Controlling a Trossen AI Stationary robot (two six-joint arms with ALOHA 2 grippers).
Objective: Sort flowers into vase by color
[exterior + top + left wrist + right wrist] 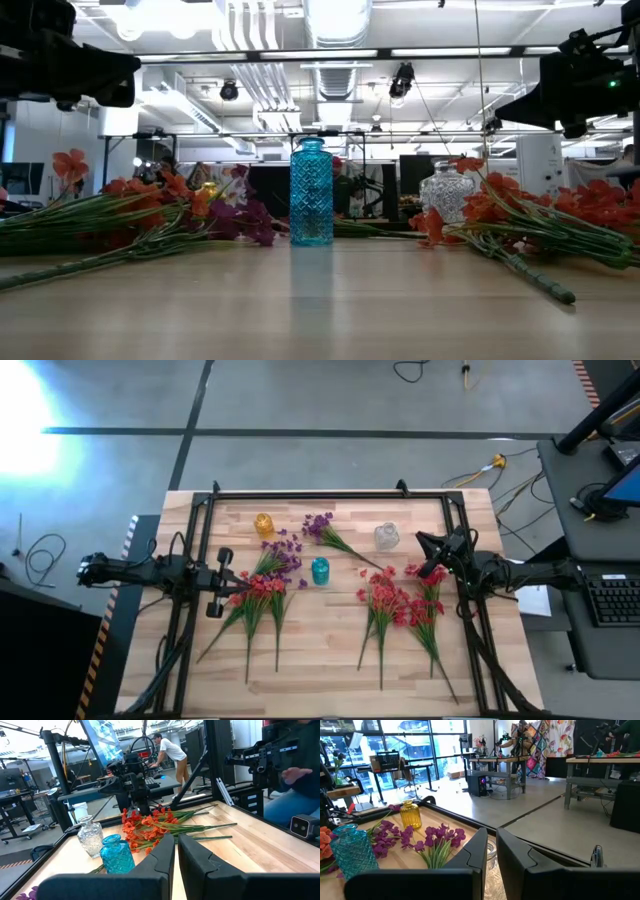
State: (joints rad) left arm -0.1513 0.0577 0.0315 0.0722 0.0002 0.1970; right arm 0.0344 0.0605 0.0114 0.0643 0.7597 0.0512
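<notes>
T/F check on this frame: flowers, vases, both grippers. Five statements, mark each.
1. No vase holds a flower yet. True.
2. Three vases stand on the table: yellow vase, blue vase, clear vase. True.
3. The left gripper holds a red sprig. False: shut, empty.
4. The purple flowers lie in the blue vase. False: on the table.
5. The right gripper has its fingers shut. True.

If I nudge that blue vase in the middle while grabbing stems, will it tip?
Probably fairly easily: the blue vase stands tall and narrow on a small base. It looks like glass, so likely fragile and slick. Purple flowers lie close beside it, so dragging stems could catch it.
</notes>
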